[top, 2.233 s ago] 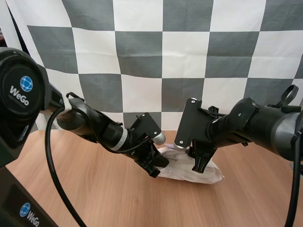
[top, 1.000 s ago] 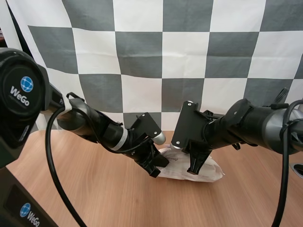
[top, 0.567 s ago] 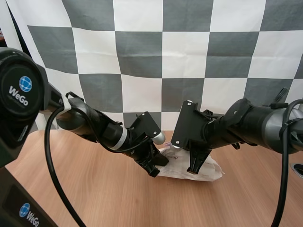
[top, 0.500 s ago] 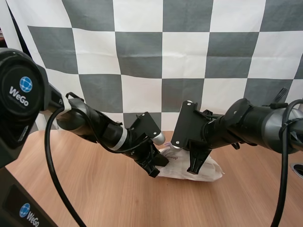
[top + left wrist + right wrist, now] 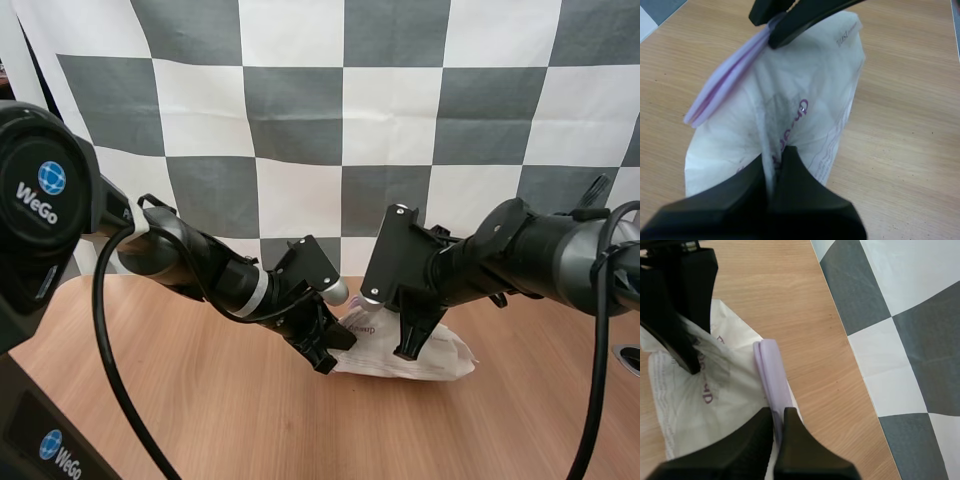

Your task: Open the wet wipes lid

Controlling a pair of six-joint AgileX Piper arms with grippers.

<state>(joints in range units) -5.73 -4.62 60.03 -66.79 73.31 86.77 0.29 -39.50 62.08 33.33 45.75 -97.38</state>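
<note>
A white wet wipes pack (image 5: 435,358) with purple lettering lies on the wooden table between my two arms. My left gripper (image 5: 333,348) is shut on the pack's near end; in the left wrist view its tips (image 5: 774,161) pinch a fold of the white film (image 5: 810,115). My right gripper (image 5: 408,347) is shut on the lilac lid; in the right wrist view its fingers (image 5: 778,415) clamp the lid's edge (image 5: 769,371). The lid (image 5: 730,82) stands slightly raised off the pack, with the right gripper (image 5: 776,24) on its far end.
Bare wooden table (image 5: 200,420) lies in front of the pack and to both sides (image 5: 805,315). The two arms reach in close together over the pack.
My right gripper has closed on the lilac lid. The left gripper has stayed in place on the pack.
</note>
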